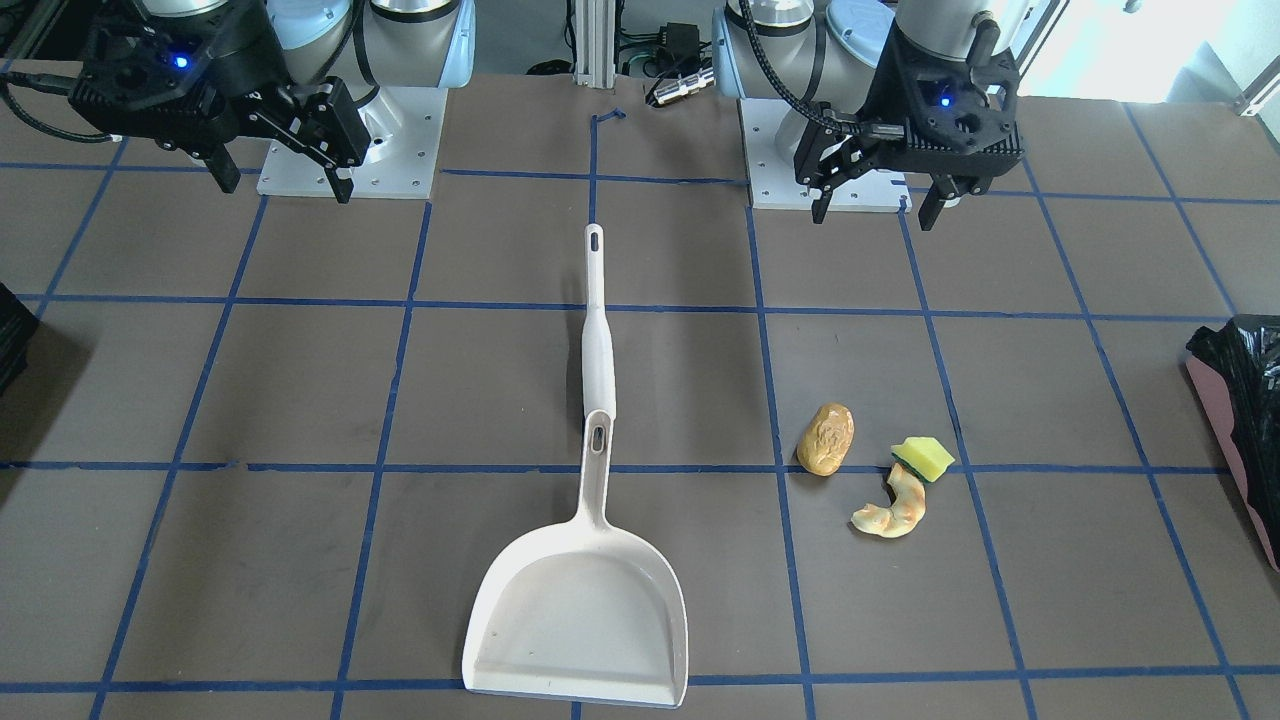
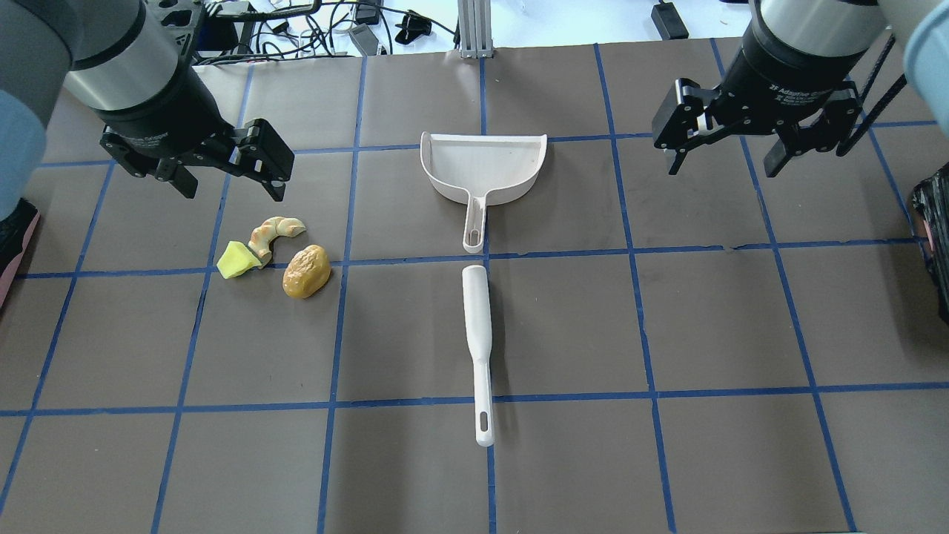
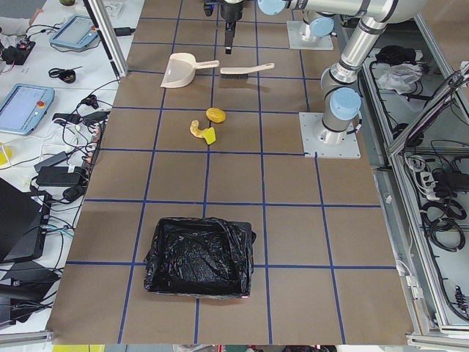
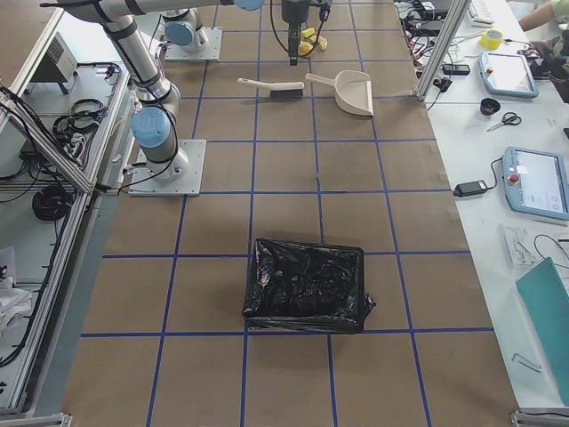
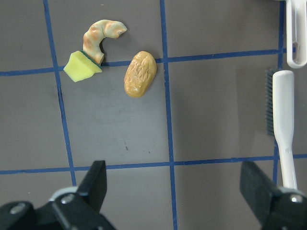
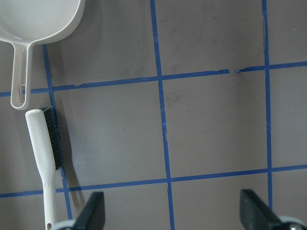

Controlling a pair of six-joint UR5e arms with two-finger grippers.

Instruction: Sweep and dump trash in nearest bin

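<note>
The trash lies together on the brown mat: a tan potato-like lump (image 2: 306, 271), a yellow sponge wedge (image 2: 236, 260) and a curled pastry piece (image 2: 273, 230). My left gripper (image 2: 231, 189) hovers open and empty just beyond them; its wrist view shows the lump (image 5: 140, 74), sponge (image 5: 81, 67) and pastry (image 5: 98, 36) ahead of the fingers. The bin (image 3: 198, 257), black-bagged with pink sides, stands at the table's end on my left and shows at the edge (image 1: 1245, 400). Over bare mat on the other side, my right gripper (image 2: 723, 169) is open and empty.
A white dustpan (image 2: 483, 167) and a white brush (image 2: 477, 334) lie in line at the table's middle, the dustpan's handle nearly touching the brush's bristle end. A second black-lined container (image 4: 307, 285) sits at the table's end on my right. Blue tape lines grid the mat.
</note>
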